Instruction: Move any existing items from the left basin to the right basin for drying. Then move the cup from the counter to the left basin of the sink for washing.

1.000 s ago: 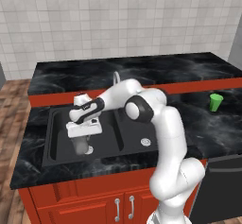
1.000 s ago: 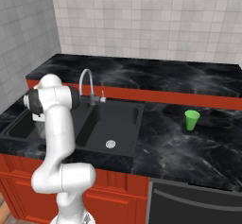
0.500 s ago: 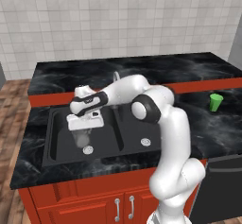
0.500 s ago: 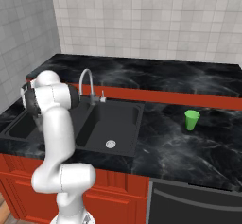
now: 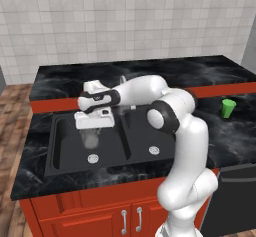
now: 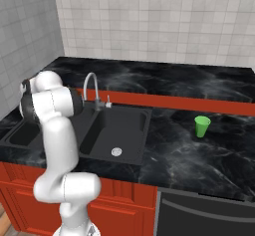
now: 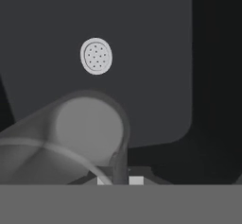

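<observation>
Moved: arm has swung a bit further out and up over the left basin since the earlier frames; tumbler rides higher with it, base and the rest unchanged.
Gripper: gripper (image 5: 92, 130) hangs above the left basin, pointing down; fingers pinched narrow on the tumbler's rim, wall caught between them.
Fingertip: one dark fingertip (image 7: 119, 164) at about 6 o'clock in the hand view, pressed on the tumbler wall.
Tumbler: grey see-through tumbler (image 5: 91, 139) hangs just under the hand, lifted clear of the basin floor; in the hand view the tumbler (image 7: 71, 138) fills the 7 to 8 o'clock part, its round bottom facing away.
Left basin: left basin (image 5: 67, 151) is a black tub, tumbler above it; round silver drain (image 5: 92, 158) at roughly 6 o'clock of the tumbler in the left base view, at about 11 o'clock in the hand view.
Right basin: right basin (image 5: 145, 136) beside it past the divider, with its own silver drain.
Tap: thin silver tap (image 6: 92, 85) at the back of the sink (image 6: 127, 155), by the divider.
Green cup: green cup (image 5: 228, 108) upright on the counter (image 5: 235, 131), at 3 o'clock of the sink, well apart from it and from the gripper; also seen from the right base view (image 6: 201, 126).
Cabinets: red fronts (image 5: 100, 216) under the counter.
</observation>
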